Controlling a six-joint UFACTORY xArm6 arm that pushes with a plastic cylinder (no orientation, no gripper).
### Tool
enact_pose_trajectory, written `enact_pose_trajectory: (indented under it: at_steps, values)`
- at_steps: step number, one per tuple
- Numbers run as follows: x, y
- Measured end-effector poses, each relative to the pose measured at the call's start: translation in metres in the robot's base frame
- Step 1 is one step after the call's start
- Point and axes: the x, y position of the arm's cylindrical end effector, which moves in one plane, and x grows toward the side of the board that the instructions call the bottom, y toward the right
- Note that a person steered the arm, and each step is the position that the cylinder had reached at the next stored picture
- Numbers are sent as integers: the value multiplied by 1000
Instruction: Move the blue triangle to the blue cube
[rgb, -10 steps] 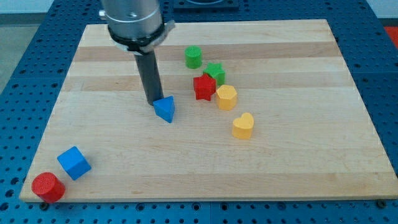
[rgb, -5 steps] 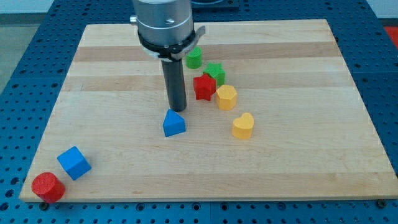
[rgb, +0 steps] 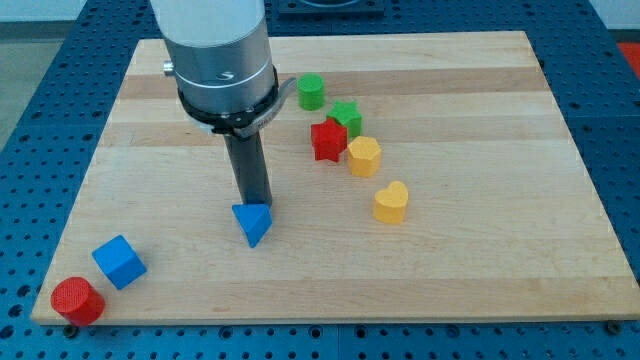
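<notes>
The blue triangle (rgb: 253, 222) lies on the wooden board (rgb: 480, 260) a little left of its middle, toward the view's bottom. My tip (rgb: 254, 203) touches the triangle's upper edge, just above it in the view. The blue cube (rgb: 119, 262) sits near the board's bottom-left corner, well to the left of the triangle and lower in the view.
A red cylinder (rgb: 76, 300) sits at the bottom-left corner beside the blue cube. To the right of the rod stand a green cylinder (rgb: 312, 92), a green star (rgb: 346, 117), a red star (rgb: 327, 140), a yellow hexagon (rgb: 364, 156) and a yellow heart (rgb: 391, 202).
The triangle has slid toward the view's bottom and left and turned. My tip swung to the right around it, then came back left and down, and pushes it from above.
</notes>
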Motion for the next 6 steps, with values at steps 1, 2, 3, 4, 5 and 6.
enact_pose_trajectory:
  at_steps: [1, 2, 3, 4, 5, 6]
  values:
    - [0, 11]
    - [5, 62]
    - [28, 61]
    - [34, 51]
    - [25, 45]
    - [22, 27]
